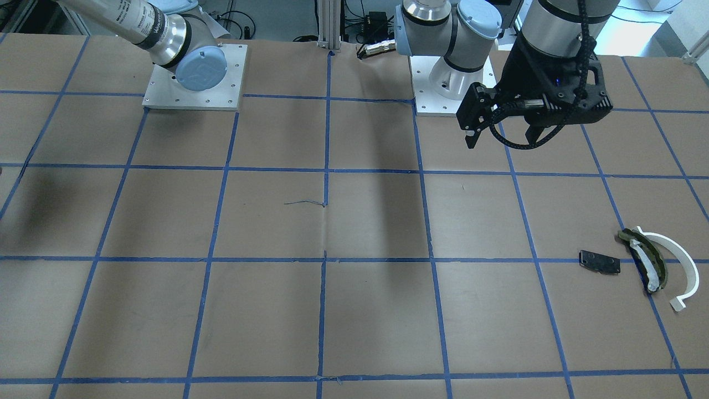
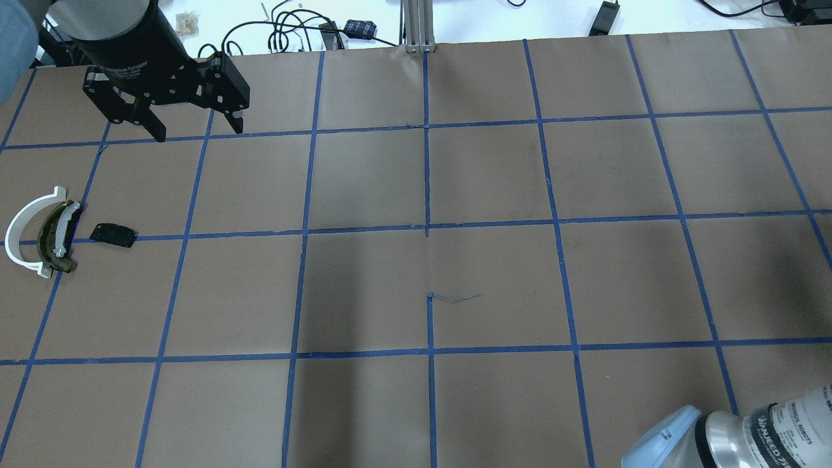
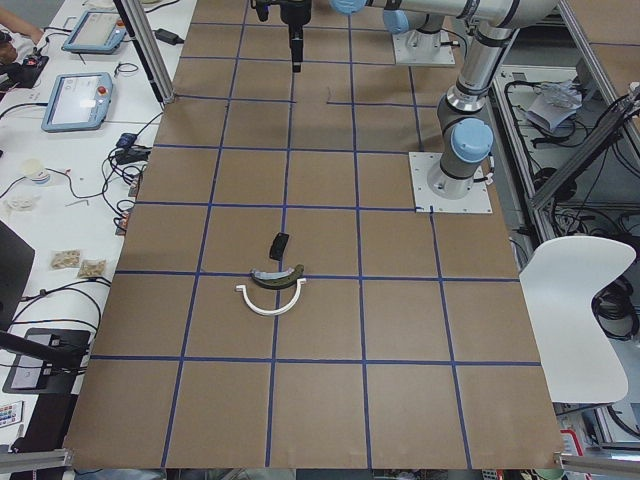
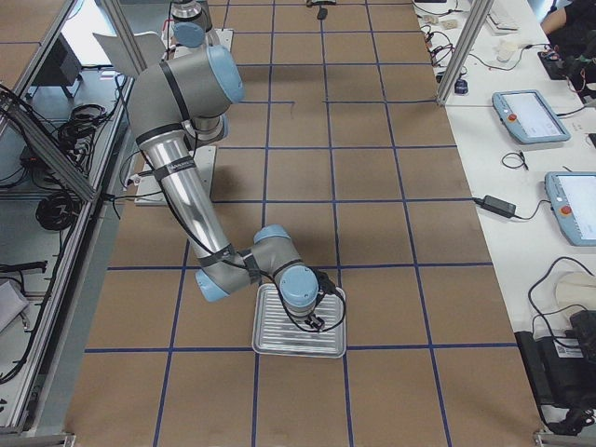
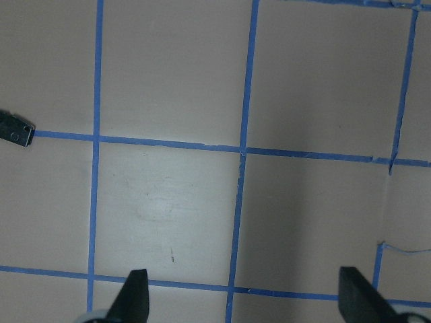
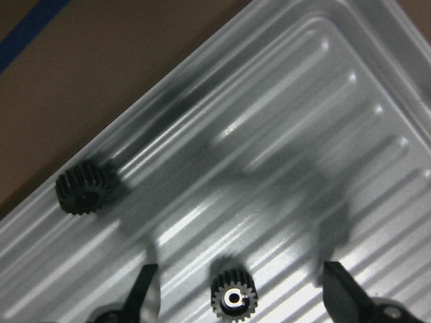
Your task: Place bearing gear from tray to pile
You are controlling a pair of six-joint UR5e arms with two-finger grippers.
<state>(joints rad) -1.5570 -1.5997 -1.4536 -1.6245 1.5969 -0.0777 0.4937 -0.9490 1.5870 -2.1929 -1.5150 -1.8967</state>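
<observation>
A silver ribbed tray (image 6: 303,134) holds a small black gear with a metal bearing centre (image 6: 234,296) and a plain black gear (image 6: 84,190). My right gripper (image 6: 239,288) is open, low over the tray, with the bearing gear between its fingertips (image 6: 143,286). The side view shows it over the tray (image 4: 279,349). The pile lies far off: a white arc (image 2: 19,231), an olive-green and white curved piece (image 2: 55,237) and a black plate (image 2: 114,234). My left gripper (image 2: 195,133) is open and empty, high behind the pile.
The table is brown paper with a blue tape grid. The arm bases (image 1: 194,77) (image 1: 448,83) stand at the robot's edge. Benches with tablets (image 4: 531,116) and cables flank the far side. A white chair (image 3: 575,290) stands beside the table.
</observation>
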